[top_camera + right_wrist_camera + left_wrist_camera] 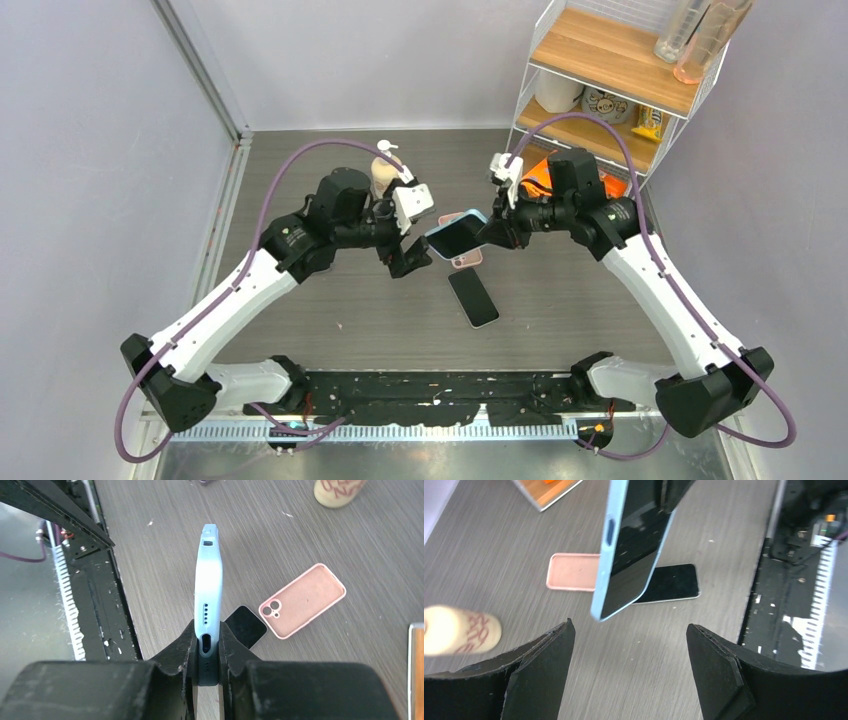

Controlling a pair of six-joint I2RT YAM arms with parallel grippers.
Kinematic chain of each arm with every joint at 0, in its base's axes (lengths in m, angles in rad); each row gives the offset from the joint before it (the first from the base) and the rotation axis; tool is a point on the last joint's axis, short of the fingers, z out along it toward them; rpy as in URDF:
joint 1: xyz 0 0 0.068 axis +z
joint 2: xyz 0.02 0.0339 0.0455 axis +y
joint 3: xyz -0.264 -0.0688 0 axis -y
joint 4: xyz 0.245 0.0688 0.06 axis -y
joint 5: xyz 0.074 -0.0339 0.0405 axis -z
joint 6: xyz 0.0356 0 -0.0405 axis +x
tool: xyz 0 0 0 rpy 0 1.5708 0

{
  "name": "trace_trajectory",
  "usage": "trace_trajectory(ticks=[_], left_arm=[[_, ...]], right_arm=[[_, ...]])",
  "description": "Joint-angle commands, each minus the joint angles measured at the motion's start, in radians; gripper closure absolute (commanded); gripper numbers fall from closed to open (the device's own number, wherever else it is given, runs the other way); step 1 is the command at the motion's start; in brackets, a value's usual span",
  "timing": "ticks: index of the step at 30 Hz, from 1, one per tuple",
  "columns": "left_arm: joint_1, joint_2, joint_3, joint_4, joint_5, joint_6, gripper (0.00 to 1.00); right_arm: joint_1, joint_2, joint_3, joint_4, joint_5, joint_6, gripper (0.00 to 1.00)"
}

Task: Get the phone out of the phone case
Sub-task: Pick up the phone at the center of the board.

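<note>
My right gripper (492, 235) (207, 630) is shut on the bottom end of a light blue phone case (455, 235) (208, 580) and holds it in the air, tilted, above the table. The phone's dark screen (639, 540) shows inside the blue rim (606, 555). My left gripper (413, 258) (629, 626) is open just left of and below the case's free end, and nothing sits between its fingers.
A bare black phone (473, 297) (676, 582) (245, 626) and an empty pink case (462, 259) (574, 571) (302, 600) lie on the table under the held case. A beige bottle (384, 172) (459, 630) stands behind the left gripper. A wire shelf (600, 90) fills the back right.
</note>
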Motion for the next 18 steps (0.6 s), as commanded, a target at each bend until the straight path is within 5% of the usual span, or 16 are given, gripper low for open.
trace_trajectory(ticks=[1,13,18], left_arm=[[0.013,-0.01,0.058,-0.04,0.251,0.056,0.12],[0.021,-0.004,0.017,0.02,0.323,0.068,0.14],[0.021,0.008,-0.003,-0.004,0.415,0.074,0.25]], right_arm=[[-0.001,-0.044,0.089,-0.022,-0.161,-0.066,0.95],[0.011,-0.062,0.127,-0.094,-0.339,-0.135,0.95],[0.012,-0.065,0.142,-0.087,-0.342,-0.129,0.95]])
